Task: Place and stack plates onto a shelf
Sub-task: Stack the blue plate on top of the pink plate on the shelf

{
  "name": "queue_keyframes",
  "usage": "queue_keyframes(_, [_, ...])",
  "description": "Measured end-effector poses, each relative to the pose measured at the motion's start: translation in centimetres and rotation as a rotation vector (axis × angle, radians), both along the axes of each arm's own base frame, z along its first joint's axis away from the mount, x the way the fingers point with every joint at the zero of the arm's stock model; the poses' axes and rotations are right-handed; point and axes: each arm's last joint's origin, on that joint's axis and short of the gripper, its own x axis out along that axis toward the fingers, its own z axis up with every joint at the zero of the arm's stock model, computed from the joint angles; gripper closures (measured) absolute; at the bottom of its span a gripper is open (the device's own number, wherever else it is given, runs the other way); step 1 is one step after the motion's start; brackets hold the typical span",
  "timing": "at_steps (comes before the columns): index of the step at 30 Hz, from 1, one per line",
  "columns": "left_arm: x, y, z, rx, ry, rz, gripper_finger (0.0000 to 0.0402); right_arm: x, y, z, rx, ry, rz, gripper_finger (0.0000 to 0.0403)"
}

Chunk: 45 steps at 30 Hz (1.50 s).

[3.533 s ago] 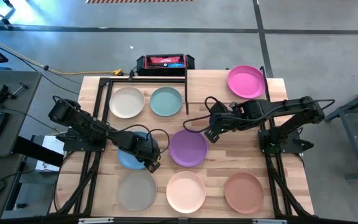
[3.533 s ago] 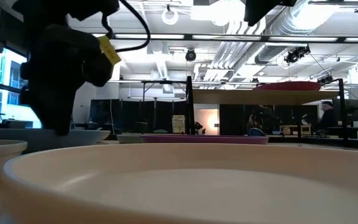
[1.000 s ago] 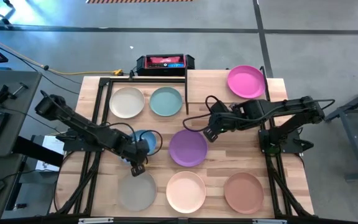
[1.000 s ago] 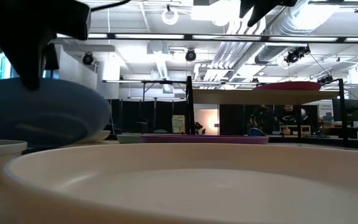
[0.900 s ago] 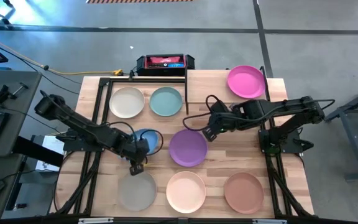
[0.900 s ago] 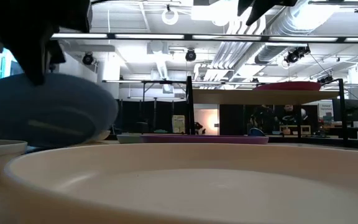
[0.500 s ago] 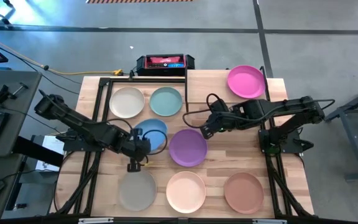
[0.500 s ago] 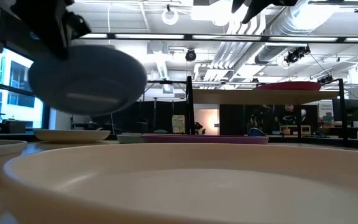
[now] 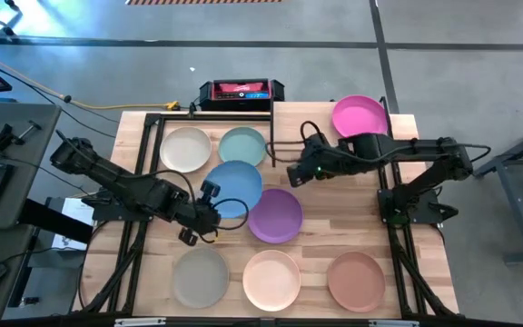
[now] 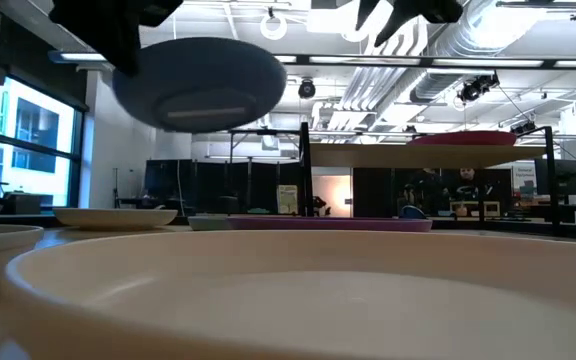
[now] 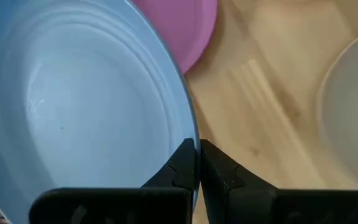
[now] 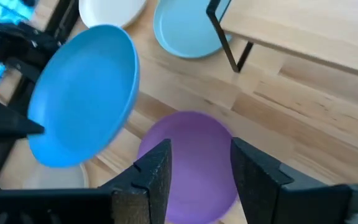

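Left claw pinches the round, shallow blue plate.

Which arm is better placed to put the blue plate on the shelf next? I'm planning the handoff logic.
Probably the right. The left gripper is shut on the blue plate's rim and holds it above the table. The right gripper is open and empty beside the shelf, which holds the magenta plate.

Your left gripper now holds the blue plate by its rim, lifted off the table and carried toward the teal plate and purple plate. Your right gripper has slid nearer the shelf.
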Motion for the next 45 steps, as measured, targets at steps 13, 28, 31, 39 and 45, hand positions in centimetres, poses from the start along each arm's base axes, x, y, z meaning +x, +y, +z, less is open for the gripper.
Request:
queue_keyframes(13, [0.9, 0.7, 0.5, 0.184, -0.065, -0.094, 0.0399, 2.1, -2.0, 0.0, -0.043, -0.102, 0.032, 0.0261])
queue_keyframes(28, [1.2, 0.9, 0.6, 0.215, -0.073, -0.139, 0.0399, 5.4, -2.0, -2.4, -0.048, -0.097, 0.067, 0.0261])
queue_keyframes(31, [1.2, 0.9, 0.6, 0.221, -0.068, -0.151, 0.0399, 5.4, -2.0, -2.4, -0.047, -0.099, 0.067, 0.0261])
queue_keyframes(39, [1.1, 0.9, 0.6, 0.221, -0.064, -0.161, 0.0399, 5.9, -1.9, -2.9, -0.003, -0.102, 0.079, 0.0261])
queue_keyframes(45, [1.1, 0.8, 0.5, 0.213, -0.046, -0.203, 0.0399, 6.5, -1.9, -3.5, 0.016, -0.092, 0.089, 0.0261])
